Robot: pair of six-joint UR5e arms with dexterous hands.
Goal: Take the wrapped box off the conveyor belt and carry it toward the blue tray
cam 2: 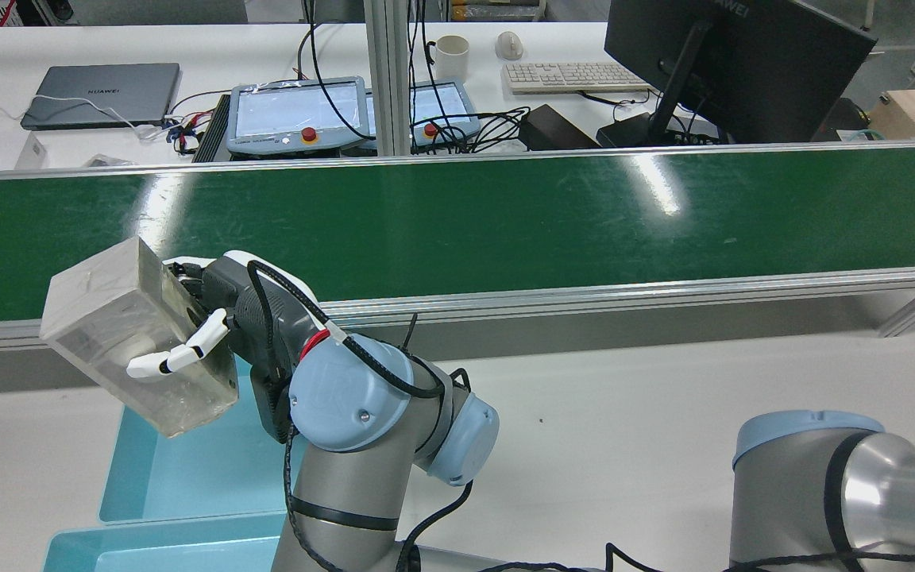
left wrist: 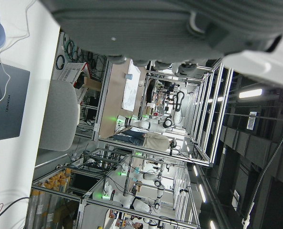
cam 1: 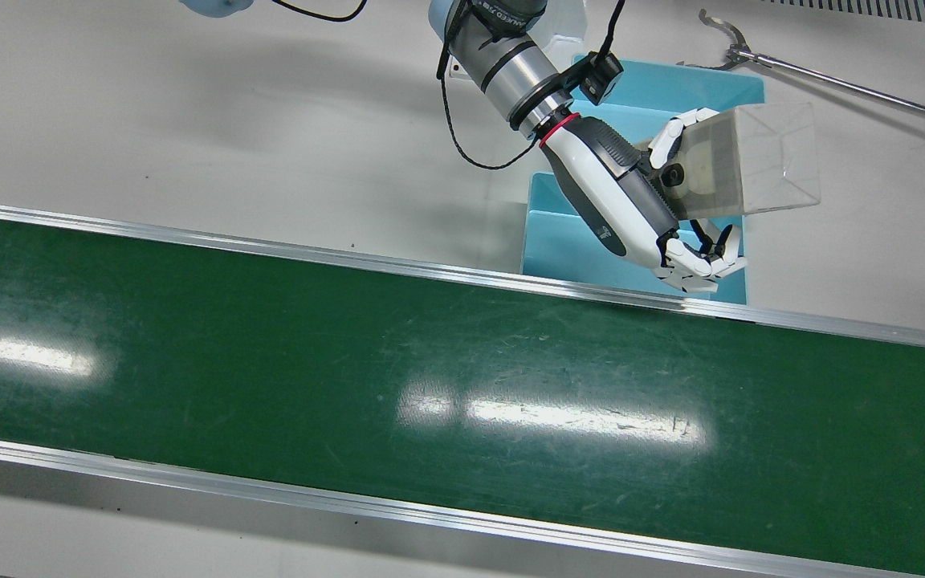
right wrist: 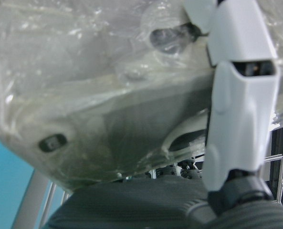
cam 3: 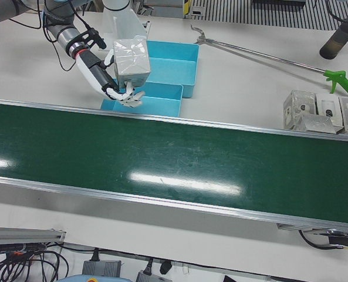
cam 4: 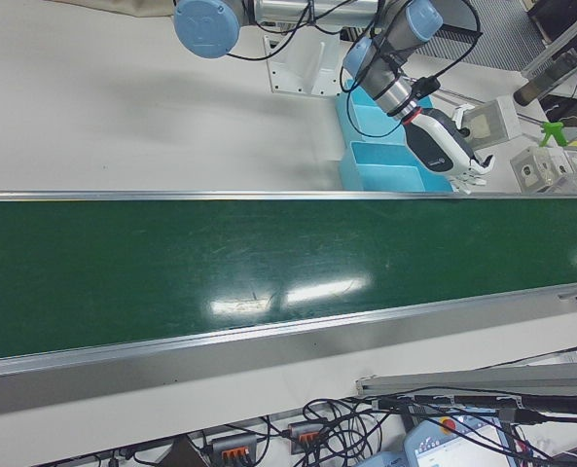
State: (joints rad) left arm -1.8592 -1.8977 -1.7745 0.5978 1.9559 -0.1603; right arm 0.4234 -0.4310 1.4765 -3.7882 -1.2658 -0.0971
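White table: blue tray, perhaps two

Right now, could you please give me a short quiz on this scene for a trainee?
1. True or false: the box lies on the belt.
2. The robot hand is: A open; B shut on the box; C shut on nothing.
3. Fill in: the container nearest the box is the blue ____.
Key: 1 false; 2 B; 3 tray.

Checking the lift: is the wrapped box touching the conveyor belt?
Apart. The rear view shows the wrapped box held by the right hand, off the belt.
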